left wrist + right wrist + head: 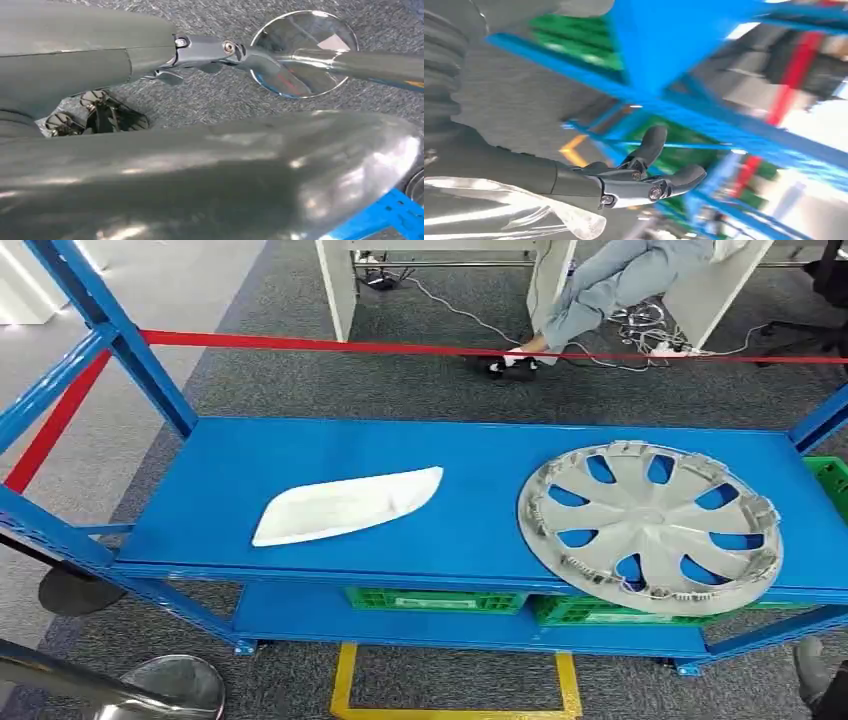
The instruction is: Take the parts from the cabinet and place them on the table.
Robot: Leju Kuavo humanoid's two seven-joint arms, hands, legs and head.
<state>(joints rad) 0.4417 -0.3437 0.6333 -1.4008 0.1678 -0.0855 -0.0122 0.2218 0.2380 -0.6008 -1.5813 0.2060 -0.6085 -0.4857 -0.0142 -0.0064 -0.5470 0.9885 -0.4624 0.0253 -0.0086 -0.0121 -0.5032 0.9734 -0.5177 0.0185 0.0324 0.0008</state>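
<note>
A white curved panel (345, 505) lies flat on the left half of the blue rack's top shelf (480, 450). A silver hubcap (655, 525) lies on the right half, its near rim reaching past the shelf's front edge. My left hand (200, 52) hangs over grey carpet with its fingers stretched out and nothing in them. My right hand (644, 175) is low beside the blue rack frame (684, 120), fingers apart and holding nothing.
Green crates (435, 600) sit on the lower shelf. A chrome stanchion base (170, 685) stands on the floor at the front left. A red barrier tape (400, 346) runs behind the rack, with a seated person (610, 290) beyond it. Yellow floor tape (345, 685) marks the front.
</note>
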